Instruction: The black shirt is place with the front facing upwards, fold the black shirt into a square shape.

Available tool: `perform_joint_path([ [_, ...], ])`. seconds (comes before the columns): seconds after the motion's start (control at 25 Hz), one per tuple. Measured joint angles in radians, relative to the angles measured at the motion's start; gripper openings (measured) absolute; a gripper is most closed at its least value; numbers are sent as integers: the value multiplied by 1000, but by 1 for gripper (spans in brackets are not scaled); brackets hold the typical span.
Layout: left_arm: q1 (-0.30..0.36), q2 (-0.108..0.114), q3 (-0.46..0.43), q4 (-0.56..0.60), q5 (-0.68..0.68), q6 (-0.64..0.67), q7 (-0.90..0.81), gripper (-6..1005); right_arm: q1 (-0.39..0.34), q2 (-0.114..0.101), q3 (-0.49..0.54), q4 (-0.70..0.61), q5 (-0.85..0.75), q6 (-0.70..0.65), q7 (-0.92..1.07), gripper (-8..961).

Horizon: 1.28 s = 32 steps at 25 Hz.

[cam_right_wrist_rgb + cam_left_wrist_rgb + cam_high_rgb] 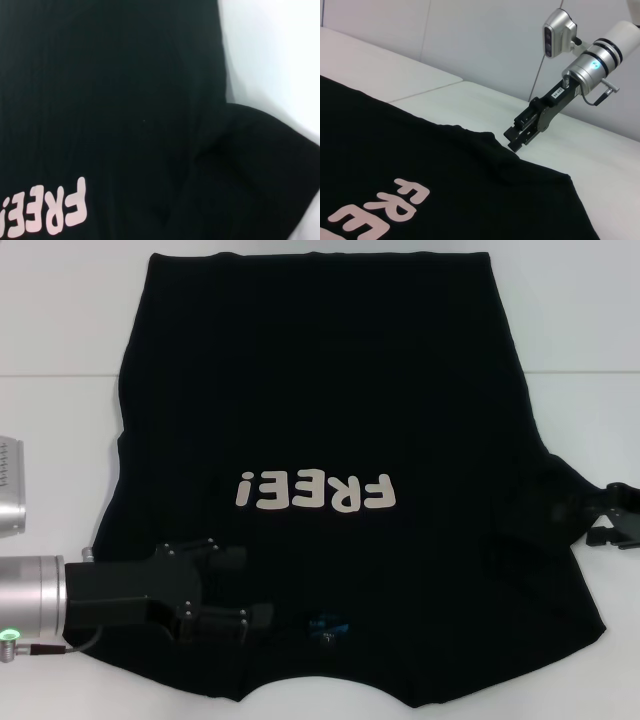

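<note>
The black shirt [330,390] lies spread flat on the white table [60,330], front up, with its off-white "FREE!" print [312,492] showing. My left gripper [252,588] is open and hovers over the shirt near its left sleeve, holding nothing. My right gripper [598,520] is at the edge of the shirt's right sleeve, where the cloth is a little bunched. It also shows in the left wrist view [514,141], right at the cloth's edge. The right wrist view shows only the shirt [100,100] and table.
A small blue neck label [327,624] shows near the collar at the shirt's near edge. Bare white table [485,100] surrounds the shirt on the left, right and far sides. A seam in the table runs across the back.
</note>
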Motion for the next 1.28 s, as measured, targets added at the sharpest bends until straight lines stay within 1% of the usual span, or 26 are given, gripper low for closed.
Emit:
perform_joint_path([
  [0.16, 0, -1, 0, -1, 0, -5, 0, 921, 5, 9, -1, 0, 0, 9, -3, 715],
  [0.84, 0, -1, 0, 0, 1, -4, 0, 921, 20, 33, -2, 2, 1, 42, -7, 715],
  [1.12, 0, -1, 0, 0, 1, -15, 1, 921, 38, 37, 5, 2, 7, 59, -10, 715],
  [1.28, 0, -1, 0, -1, 1, -17, 1, 921, 47, 38, 6, -1, 37, 65, -21, 715],
])
